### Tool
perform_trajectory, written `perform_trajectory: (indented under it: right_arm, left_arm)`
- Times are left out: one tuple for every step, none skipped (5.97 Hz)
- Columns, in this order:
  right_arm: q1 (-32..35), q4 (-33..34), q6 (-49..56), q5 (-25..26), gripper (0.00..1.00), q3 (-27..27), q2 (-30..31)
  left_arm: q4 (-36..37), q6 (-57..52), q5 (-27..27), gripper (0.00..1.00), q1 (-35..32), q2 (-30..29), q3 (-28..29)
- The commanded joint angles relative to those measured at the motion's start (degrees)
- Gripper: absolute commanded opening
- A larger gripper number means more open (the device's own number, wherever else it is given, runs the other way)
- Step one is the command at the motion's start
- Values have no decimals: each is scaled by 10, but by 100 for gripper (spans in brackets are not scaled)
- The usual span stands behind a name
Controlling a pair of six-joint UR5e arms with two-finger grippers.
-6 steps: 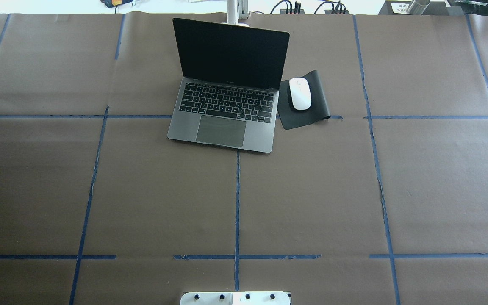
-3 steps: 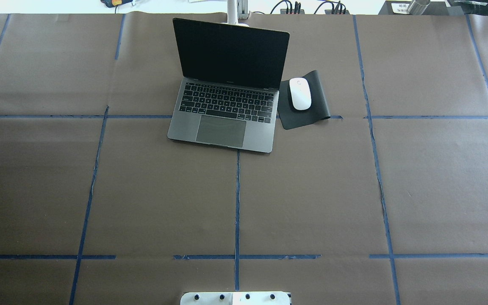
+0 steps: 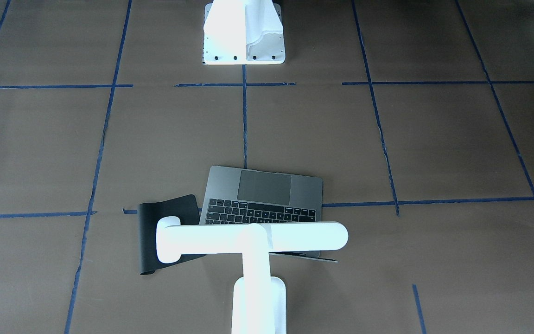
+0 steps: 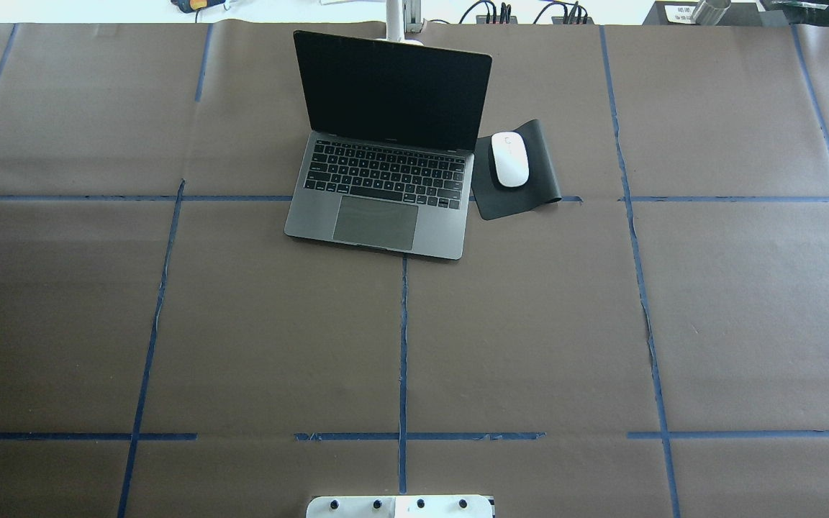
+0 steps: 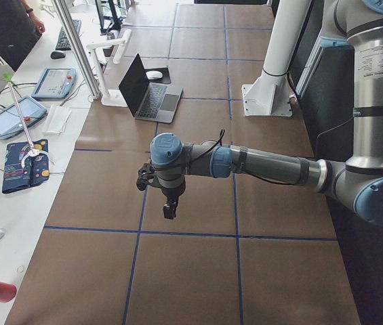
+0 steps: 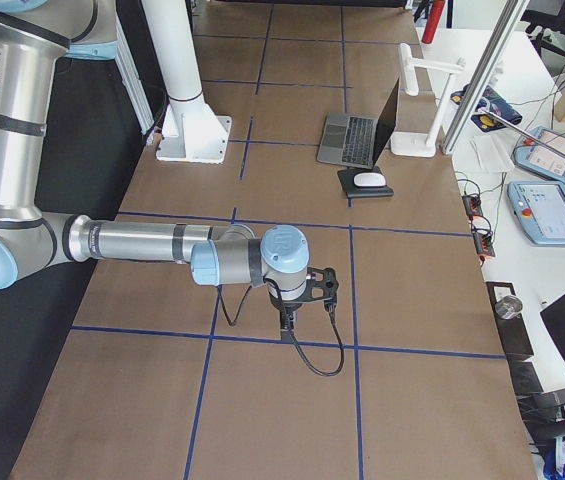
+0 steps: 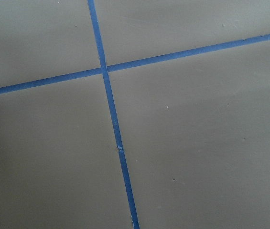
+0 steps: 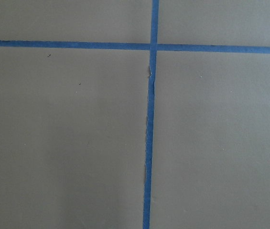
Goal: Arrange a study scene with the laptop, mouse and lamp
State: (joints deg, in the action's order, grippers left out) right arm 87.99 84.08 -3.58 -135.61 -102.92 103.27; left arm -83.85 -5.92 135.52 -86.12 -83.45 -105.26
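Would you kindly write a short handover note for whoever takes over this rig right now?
Left hand: hangs over the bare brown table with nothing seen in it; I cannot tell if it is open or shut.
Right hand: the same.
Things: the slim grey metal laptop is open with a dark screen. The small white oval mouse lies on the black mat at its right. The white T-shaped desk lamp stands upright behind it.
Done: all three look placed.
Left: probably only a check.

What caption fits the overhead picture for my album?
Open grey metal laptop beside a small white oval mouse resting on a black mat.
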Motion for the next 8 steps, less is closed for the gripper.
perform_trajectory:
  right_arm:
    - [0, -4, -2, -2, 100, 0, 0]
    - [0, -4, -2, -3, 100, 1, 0]
    - [0, -3, -3, -18, 100, 1, 0]
    - [0, -3, -5, -21, 100, 1, 0]
    - [0, -3, -5, -43, 100, 6, -1]
    - [0, -3, -6, -46, 100, 6, -1]
    - [0, -4, -7, -45, 100, 5, 0]
    - [0, -4, -8, -46, 100, 4, -1]
  left_arm:
    - [-1, -1, 3, 100, 0, 13, -2]
    - [-1, -1, 0, 100, 0, 14, -6]
    - [-2, -1, 2, 100, 0, 13, -13]
    - [-2, -1, 2, 100, 0, 13, -14]
    - [-2, -1, -1, 100, 1, 13, -12]
    - [-2, -1, -2, 100, 0, 14, -13]
    - [-1, -1, -1, 100, 0, 14, -14]
    - [-2, -1, -1, 100, 1, 13, -14]
